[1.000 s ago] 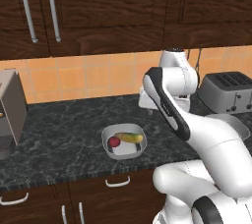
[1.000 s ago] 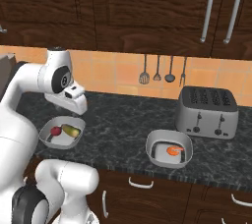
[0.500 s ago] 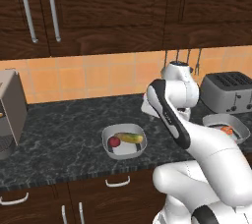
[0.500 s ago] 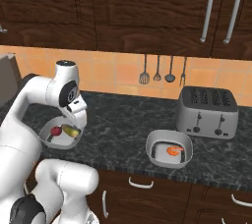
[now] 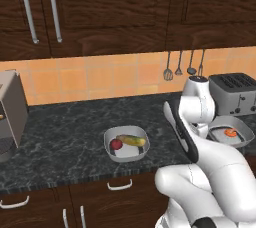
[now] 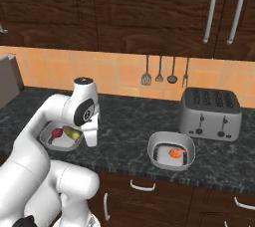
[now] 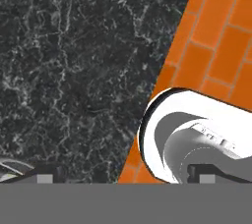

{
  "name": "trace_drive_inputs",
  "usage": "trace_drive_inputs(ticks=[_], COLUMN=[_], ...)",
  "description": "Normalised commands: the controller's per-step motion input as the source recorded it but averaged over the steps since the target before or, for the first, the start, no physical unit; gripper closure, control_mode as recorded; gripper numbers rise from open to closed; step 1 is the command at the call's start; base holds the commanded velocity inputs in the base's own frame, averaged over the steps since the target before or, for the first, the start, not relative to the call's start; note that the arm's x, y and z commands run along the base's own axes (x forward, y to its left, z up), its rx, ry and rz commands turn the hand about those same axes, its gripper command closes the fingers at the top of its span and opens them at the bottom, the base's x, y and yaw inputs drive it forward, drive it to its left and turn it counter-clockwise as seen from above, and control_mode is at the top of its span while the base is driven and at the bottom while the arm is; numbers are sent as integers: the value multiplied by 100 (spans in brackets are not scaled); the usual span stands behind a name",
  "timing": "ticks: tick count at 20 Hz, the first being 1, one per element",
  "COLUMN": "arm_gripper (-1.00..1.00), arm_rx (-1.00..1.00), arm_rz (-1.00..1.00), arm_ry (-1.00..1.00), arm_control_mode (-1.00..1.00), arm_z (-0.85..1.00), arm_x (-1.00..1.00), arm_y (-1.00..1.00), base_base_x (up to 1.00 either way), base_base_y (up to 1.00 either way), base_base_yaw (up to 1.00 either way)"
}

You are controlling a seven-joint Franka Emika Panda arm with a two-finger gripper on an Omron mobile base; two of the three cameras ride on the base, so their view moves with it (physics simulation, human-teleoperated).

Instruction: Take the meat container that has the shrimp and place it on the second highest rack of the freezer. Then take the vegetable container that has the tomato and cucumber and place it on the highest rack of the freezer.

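Right base view has the shrimp [image 6: 175, 152] in its tub [image 6: 155, 152] on the counter [image 6: 124, 141], beside the toaster [image 6: 209, 114]. First step, I judge: reach for that tub. The gripper is open and empty. Next, swing right, descend over the rim.

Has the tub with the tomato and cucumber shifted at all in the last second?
No. In the left base view the tub sits at the same spot on the counter, as far left of the toaster as before.
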Motion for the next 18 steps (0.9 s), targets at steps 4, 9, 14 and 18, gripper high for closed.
trace_drive_inputs(ticks=[4, 9, 14, 18], arm_gripper=[-100, -100, -100, -100], arm_rx=[0, 0, 8, 14], arm_rz=[-71, -76, -74, -55], arm_ry=[-13, -15, 0, 4], arm_control_mode=[-100, -100, -100, -100], arm_z=[0, 0, 1, 18], arm_x=[6, 12, 2, 0], arm_y=[-38, -21, -45, -61], base_base_x=[0, 0, 0, 0], base_base_y=[0, 0, 0, 0], base_base_yaw=[0, 0, 0, 0])
